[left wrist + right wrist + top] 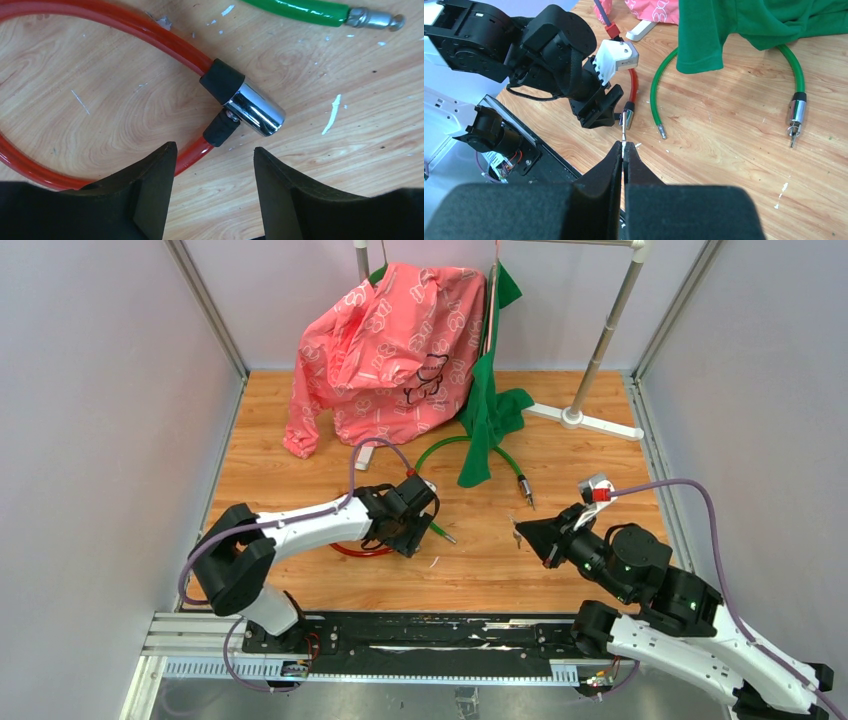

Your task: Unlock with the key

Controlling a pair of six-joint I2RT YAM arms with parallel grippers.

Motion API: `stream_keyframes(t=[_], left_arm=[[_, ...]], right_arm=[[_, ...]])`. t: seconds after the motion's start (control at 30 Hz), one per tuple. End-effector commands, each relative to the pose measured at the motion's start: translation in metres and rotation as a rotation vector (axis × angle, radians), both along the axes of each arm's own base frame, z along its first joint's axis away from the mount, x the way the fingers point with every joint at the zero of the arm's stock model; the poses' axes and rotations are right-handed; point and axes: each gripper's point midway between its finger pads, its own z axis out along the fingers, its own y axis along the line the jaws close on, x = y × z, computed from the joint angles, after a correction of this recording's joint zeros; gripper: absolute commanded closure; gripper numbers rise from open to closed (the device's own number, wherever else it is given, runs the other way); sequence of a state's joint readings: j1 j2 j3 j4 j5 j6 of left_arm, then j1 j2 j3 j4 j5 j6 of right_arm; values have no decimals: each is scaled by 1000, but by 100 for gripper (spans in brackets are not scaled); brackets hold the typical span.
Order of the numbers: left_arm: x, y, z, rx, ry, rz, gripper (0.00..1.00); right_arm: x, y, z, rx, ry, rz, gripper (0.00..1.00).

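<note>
1. Nearest, at 4 o'clock in the top view, the right gripper (623, 150) has its fingers pressed together on a thin metal blade, apparently the key (623, 135). So the pickup looks done.
2. At its 9 o'clock, the left gripper (214, 148) hovers with fingers spread and touching nothing. It is just above the red cable lock (253, 109), which lies on the table (480, 575).
3. The red lock's pin sits inside the steel barrel, so it reads as locked. The key is apart from it and not yet inserted or turned.
4. Farther, toward 12 o'clock, the green cable lock (797, 106) lies open, its pin end (663, 132) free.
5. No box, tray or bin shows. Only the barrel and the right gripper hold anything, namely the pin and the key.
</note>
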State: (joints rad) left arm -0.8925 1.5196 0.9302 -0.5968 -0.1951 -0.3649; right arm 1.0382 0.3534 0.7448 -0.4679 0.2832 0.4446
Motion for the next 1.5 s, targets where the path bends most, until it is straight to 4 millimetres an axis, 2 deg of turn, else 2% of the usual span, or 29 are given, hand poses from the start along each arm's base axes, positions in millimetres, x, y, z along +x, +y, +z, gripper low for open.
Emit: stream_keyframes(t=[0.0,0.1,0.27,0.43,0.53,0.83,0.97,1.23,1.4,1.47], left_arm=[[5,5,-9,67,8,-17,38],[5,6,-22,93,31,-26,43],[5,-10,-36,59,72,-48,57],[0,-23,-41,6,114,-40,78],[-13,-30,-43,-51,141,-13,82],[-50,-47,-43,-164,134,54,84],[-45,-42,-35,-172,45,54,73],[-32,-32,-1,-274,-139,-27,32],[-28,-23,28,-385,-269,-31,19],[-26,-17,39,-423,-321,-15,4]], right_arm=[[-1,-13,9,24,-9,-34,100],[-1,-15,9,24,-9,-37,100],[-1,-15,9,25,-7,-39,100],[-2,-18,9,20,-6,-46,100],[-2,-21,6,13,-2,-54,100],[-1,-23,-4,-30,30,-68,100],[-1,-20,-9,-44,43,-65,100],[-3,-15,-15,-53,85,-50,100],[-3,-9,-21,-59,118,-43,100],[-3,-6,-22,-60,129,-41,100]])
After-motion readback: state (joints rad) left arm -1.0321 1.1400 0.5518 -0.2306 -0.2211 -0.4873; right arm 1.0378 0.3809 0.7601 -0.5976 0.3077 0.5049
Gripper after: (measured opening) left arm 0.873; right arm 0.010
